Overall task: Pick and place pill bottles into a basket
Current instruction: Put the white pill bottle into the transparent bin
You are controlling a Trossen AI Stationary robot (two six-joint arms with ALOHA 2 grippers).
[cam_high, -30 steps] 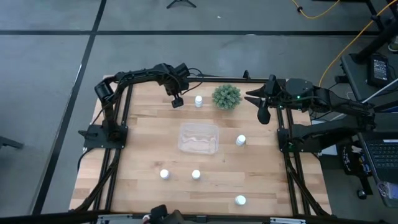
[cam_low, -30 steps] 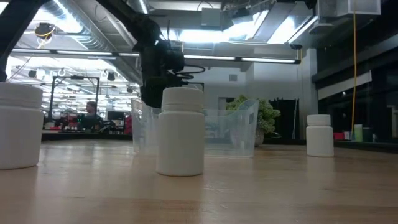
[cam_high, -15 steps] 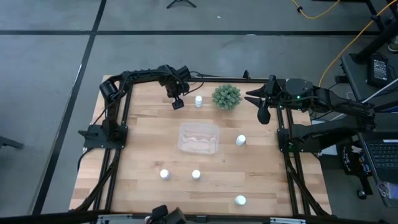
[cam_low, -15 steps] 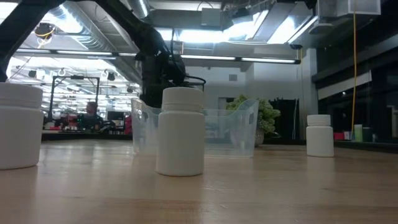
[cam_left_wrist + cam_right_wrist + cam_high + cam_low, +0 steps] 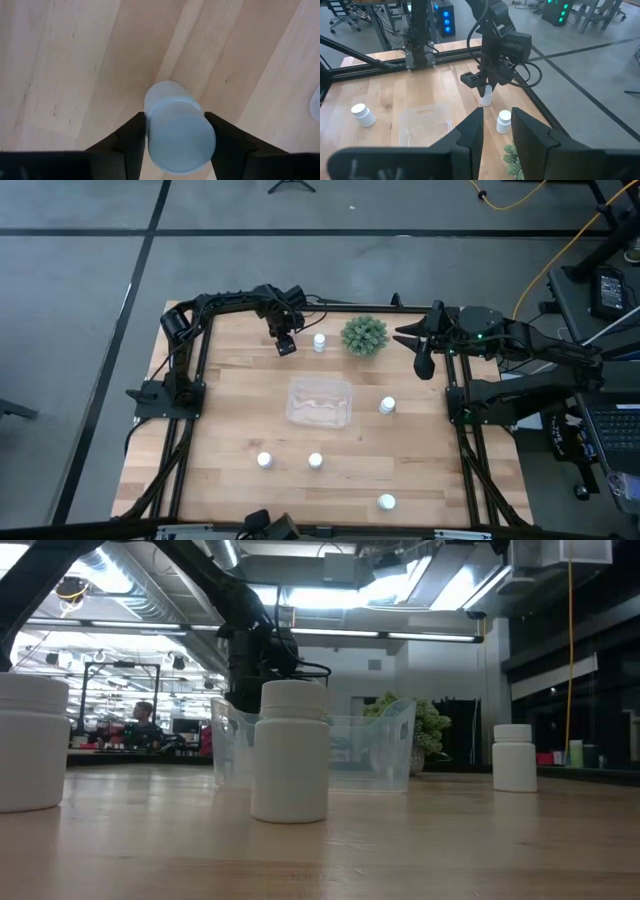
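Note:
My left gripper (image 5: 286, 346) stands at the table's far left, shut on a white pill bottle (image 5: 179, 134). A second pill bottle (image 5: 319, 342) stands just right of it. Other pill bottles stand at the right (image 5: 387, 406), near the front (image 5: 264, 460) (image 5: 315, 461) and at the front right (image 5: 386, 502). The clear basket (image 5: 320, 402) sits at mid-table with no bottle in it. My right gripper (image 5: 424, 362) waits part open above the far right edge, touching nothing. My left gripper pinches the pill bottle between its two fingers (image 5: 131, 142), one on each side of the round body just below the cap (image 5: 150, 125). The fingers come from above, pointing down. The bottle (image 5: 486, 97) is upright; I cannot tell whether its base is on the wood.
A green spiky plant (image 5: 364, 335) stands at the far edge between the two grippers. Black frame rails run along the table's left (image 5: 185, 430) and right (image 5: 465, 450) sides. Bare wood lies around the basket.
My left gripper has come down a little over the far-left bottle and closed on it. The bottles and the basket stand where they were.

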